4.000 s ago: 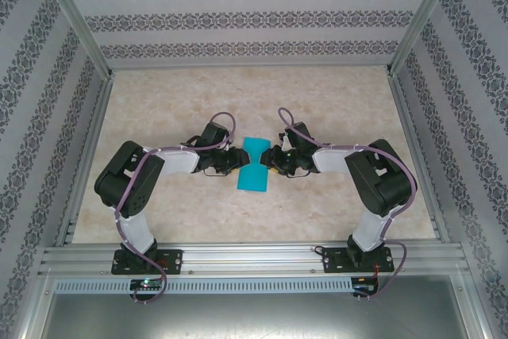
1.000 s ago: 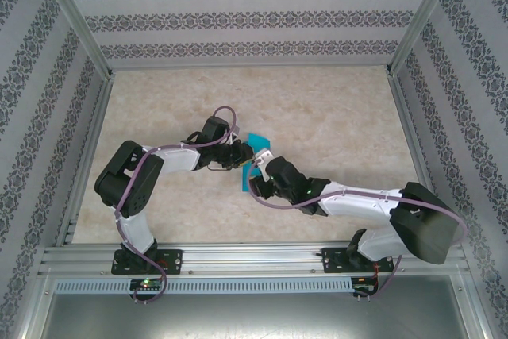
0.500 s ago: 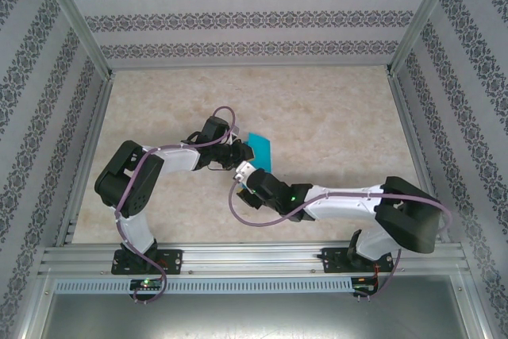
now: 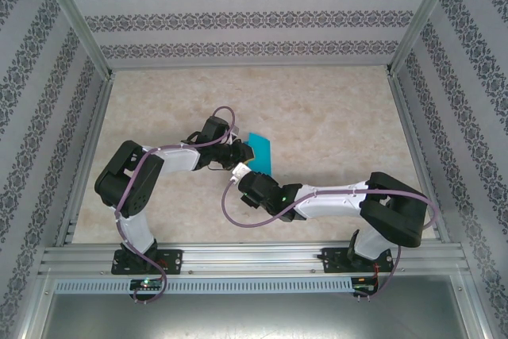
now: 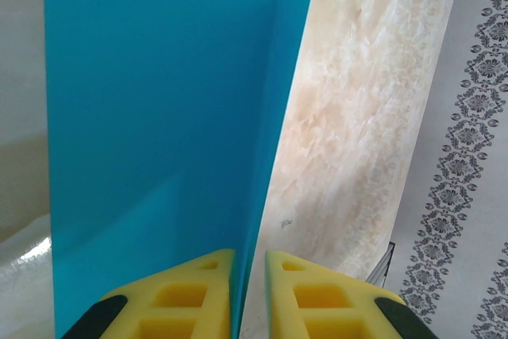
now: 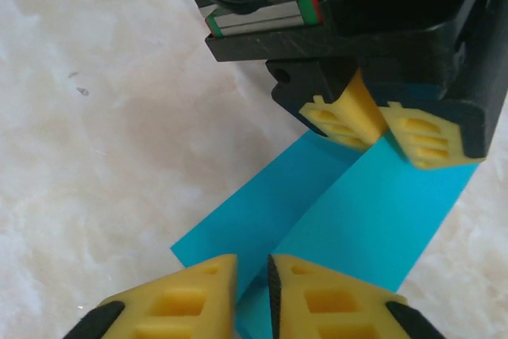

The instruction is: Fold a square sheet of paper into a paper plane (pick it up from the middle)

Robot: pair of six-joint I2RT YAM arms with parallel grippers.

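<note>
Left gripper (image 5: 250,261) pinches folded paper sheet (image 6: 373,212), frame centre; right arm stretched leftward, right gripper (image 6: 252,266) narrow, nipping sheet's lower edge.

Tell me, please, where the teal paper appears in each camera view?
Top external: teal paper at the centre of the table, beside the left end effector.
Left wrist: teal paper spans left and centre, above the yellow fingers.
Right wrist: teal paper lower centre-right.
Shared landmark: the left end effector clamped on the paper's edge.
</note>
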